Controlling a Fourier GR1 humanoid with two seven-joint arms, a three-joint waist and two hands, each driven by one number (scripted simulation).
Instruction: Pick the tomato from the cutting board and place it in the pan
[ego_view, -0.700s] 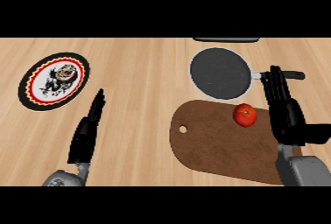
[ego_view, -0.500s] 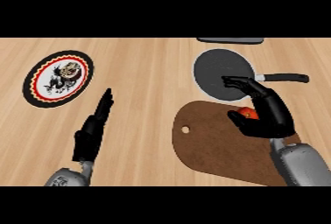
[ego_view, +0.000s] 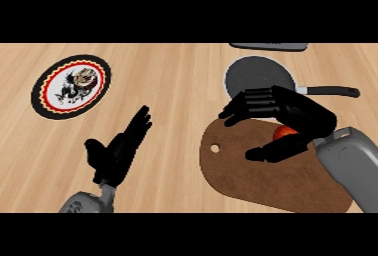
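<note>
The right hand (ego_view: 299, 115) hung over the board's (ego_view: 258, 175) upper edge, right of centre, its fingers arched above and its thumb hooked beneath the tomato (ego_view: 284, 132), closing round it. Only a red sliver showed between them; whether the tomato still touched the board could not be told. The pan (ego_view: 255, 75) lay just above the board. The left hand (ego_view: 118, 150) rested at lower left, fingers straight. A plate (ego_view: 71, 86) sat at upper left.
</note>
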